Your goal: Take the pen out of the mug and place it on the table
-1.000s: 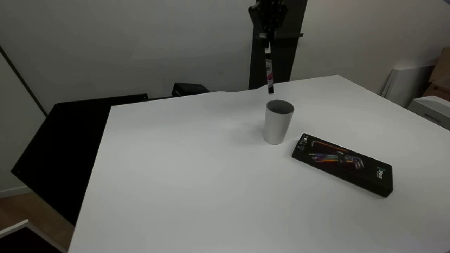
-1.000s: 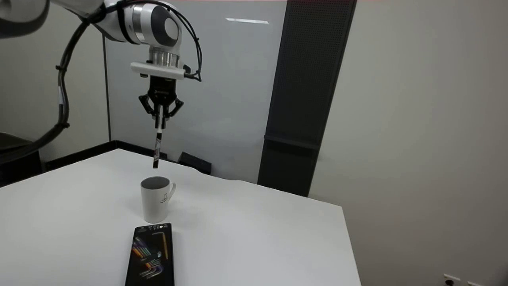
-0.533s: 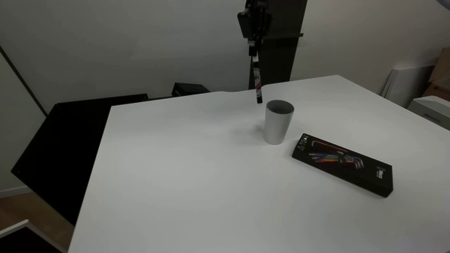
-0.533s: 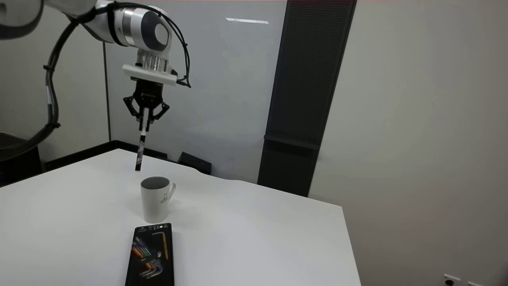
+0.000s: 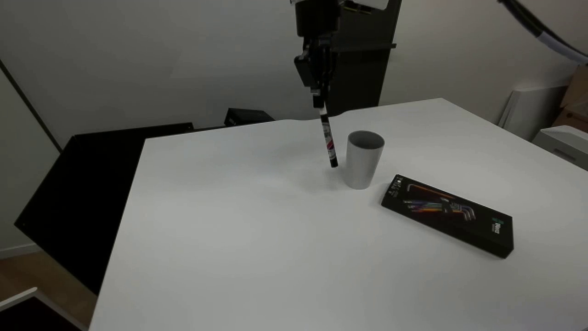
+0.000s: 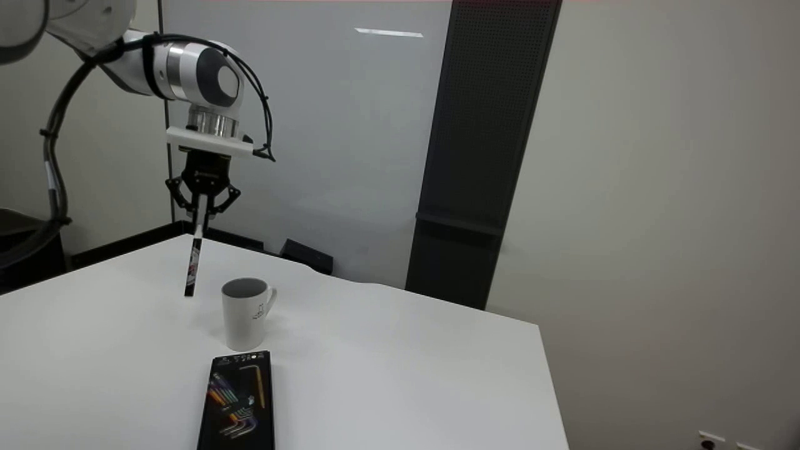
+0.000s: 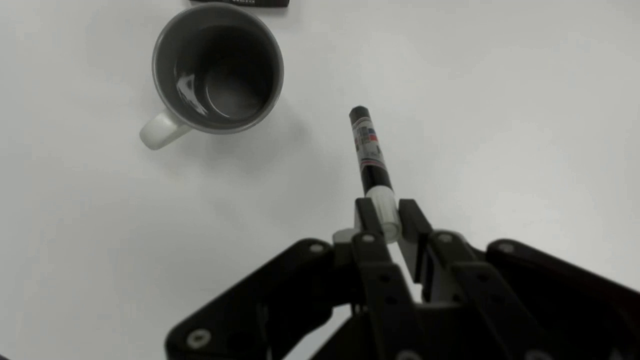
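The pen (image 7: 370, 145) is gripped at its white upper end by the claw (image 7: 387, 215), whose jaws are parted by just the pen's thickness. It is held above the desk (image 5: 220, 225) and outside the mug (image 6: 242, 322), slightly tilted in both exterior views, its dark end lowest; the depth of the gap beneath that end cannot be judged. In the wrist view a strip of desk is left between pen and mug, the mug's handle (image 7: 162, 131) is turned to the side away from the pen, and the mug's inside is seen down to its floor. A flat black box (image 5: 448, 215) is placed near the mug, with little room between them. In both exterior views the desk's far edge, cut by a shallow wavy notch, is overlapped by the pen. The widest room for moving is offered, in an exterior view, by the broad stretch of desk between the pen and the side edge (image 5: 122, 230).
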